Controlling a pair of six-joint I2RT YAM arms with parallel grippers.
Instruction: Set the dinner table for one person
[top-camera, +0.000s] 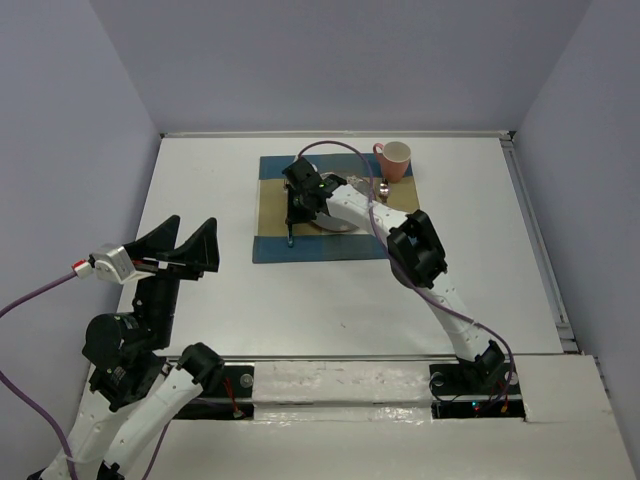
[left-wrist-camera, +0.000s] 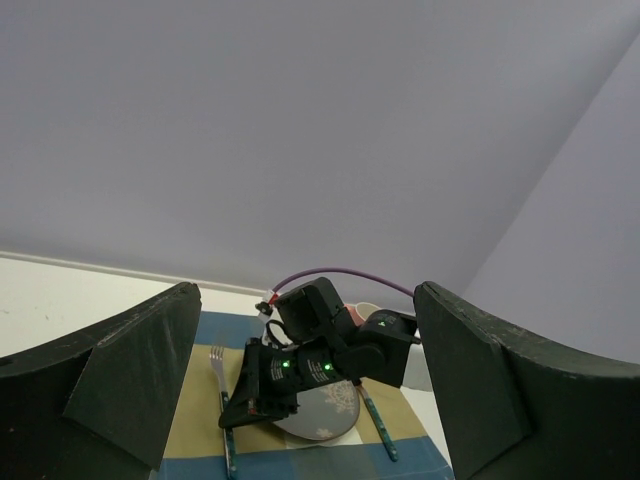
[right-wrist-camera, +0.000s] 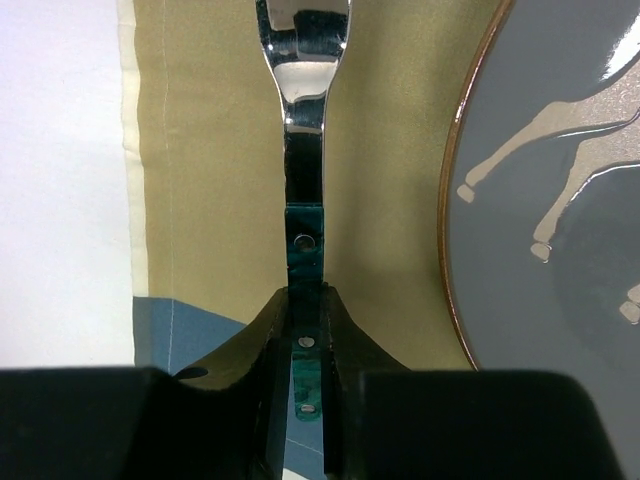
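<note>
Since the right gripper is shut narrowly on the teal handle of the fork, the relation that governs the coming move is the fork's long axis. We see it run straight out from the fingers, tines leading toward the far side of the dinner table and parallel to the left border of the blue-and-tan placemat. The fork lies over the tan band, between that border and the grey plate, just beside the plate's rim and not touching it. We judge that only letting go and lifting clear is left for this piece. The left gripper hangs wide open and empty near the table's left edge, well apart from the setting, so the right arm is the nearer one. The plate carries nothing where it shows, though the arm hides part of it. The pink mug stands at the placemat's far right corner, and we cannot tell its contents. A second teal-handled utensil lies right of the plate.
</note>
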